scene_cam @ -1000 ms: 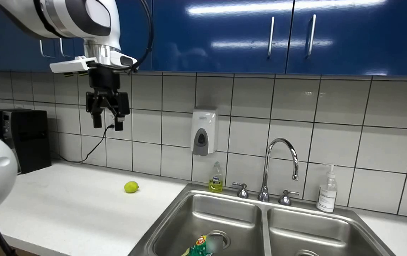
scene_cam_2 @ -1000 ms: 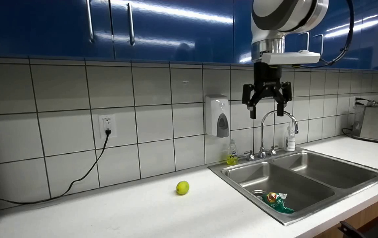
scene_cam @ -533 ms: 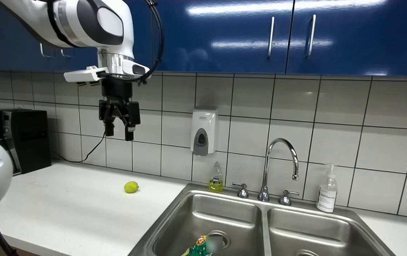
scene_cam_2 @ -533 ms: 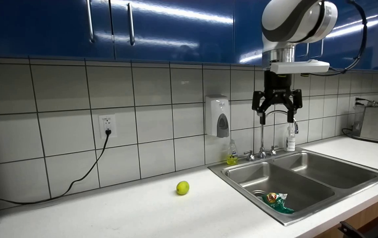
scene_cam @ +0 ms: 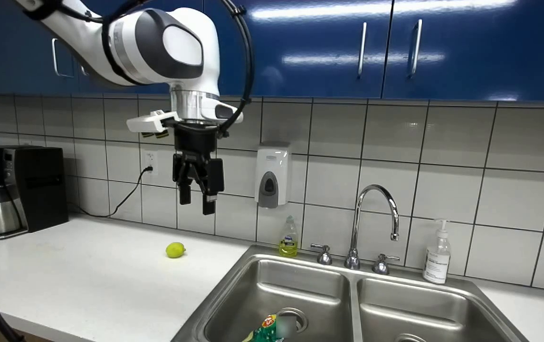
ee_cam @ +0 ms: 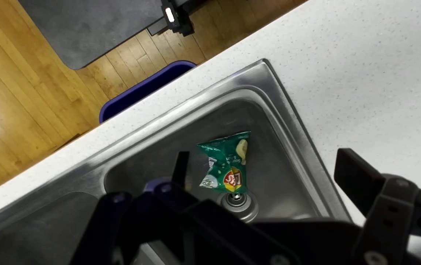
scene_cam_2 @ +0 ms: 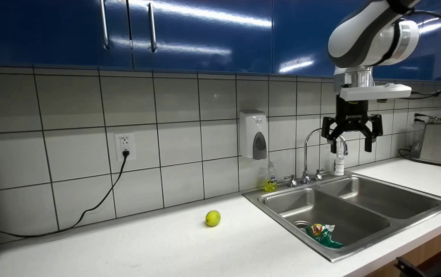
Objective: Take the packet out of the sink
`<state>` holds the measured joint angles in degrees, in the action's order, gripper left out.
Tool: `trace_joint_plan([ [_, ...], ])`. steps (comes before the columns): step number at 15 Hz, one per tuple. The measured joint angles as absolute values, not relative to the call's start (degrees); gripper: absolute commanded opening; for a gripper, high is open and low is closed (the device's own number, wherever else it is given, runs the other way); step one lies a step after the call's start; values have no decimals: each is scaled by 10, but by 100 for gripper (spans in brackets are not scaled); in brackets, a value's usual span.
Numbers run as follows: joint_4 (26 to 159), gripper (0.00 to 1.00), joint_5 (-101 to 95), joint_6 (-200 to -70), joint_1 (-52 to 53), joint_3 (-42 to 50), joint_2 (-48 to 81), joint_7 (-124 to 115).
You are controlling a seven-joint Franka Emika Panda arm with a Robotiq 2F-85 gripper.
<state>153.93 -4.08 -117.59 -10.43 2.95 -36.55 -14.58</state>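
The packet is a crumpled green chip bag with a red and yellow logo. It lies in one basin of the steel double sink (scene_cam_2: pixel 332 253), by the drain, in both exterior views (scene_cam: pixel 263 334) (scene_cam_2: pixel 323 236); its lower part is cut off in one of them. The wrist view shows the whole packet (ee_cam: pixel 228 162) inside the sink rim (ee_cam: pixel 287 119). My gripper (scene_cam: pixel 197 202) points down, open and empty, high above the counter and sink level; it also shows in an exterior view (scene_cam_2: pixel 351 146). In the wrist view the packet appears between the wide-apart fingers (ee_cam: pixel 263 163), nearer the left one.
A tall curved faucet (scene_cam: pixel 357 223) stands behind the sink. A yellow soap bottle (scene_cam: pixel 288 240) and a pump bottle (scene_cam: pixel 437 261) stand at the sink's back edge. A lime (scene_cam: pixel 175 250) lies on the counter. A dispenser (scene_cam: pixel 272 173) hangs on the wall below blue cabinets.
The arm and gripper have moved to the right and lower in both exterior views. The gripper stays open. The packet has not moved.
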Motion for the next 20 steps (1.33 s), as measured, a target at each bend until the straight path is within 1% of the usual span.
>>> trace_joint_plan([
  [3, 1546, 100, -52, -1216, -128, 54, -342, -145],
  [6, 1546, 100, -63, -1277, -146, 73, -291, -145],
  [12, 1528, 100, -69, -1411, -152, 89, -134, -144],
  [20, 1449, 100, -63, -1495, -147, 101, 64, -122],
])
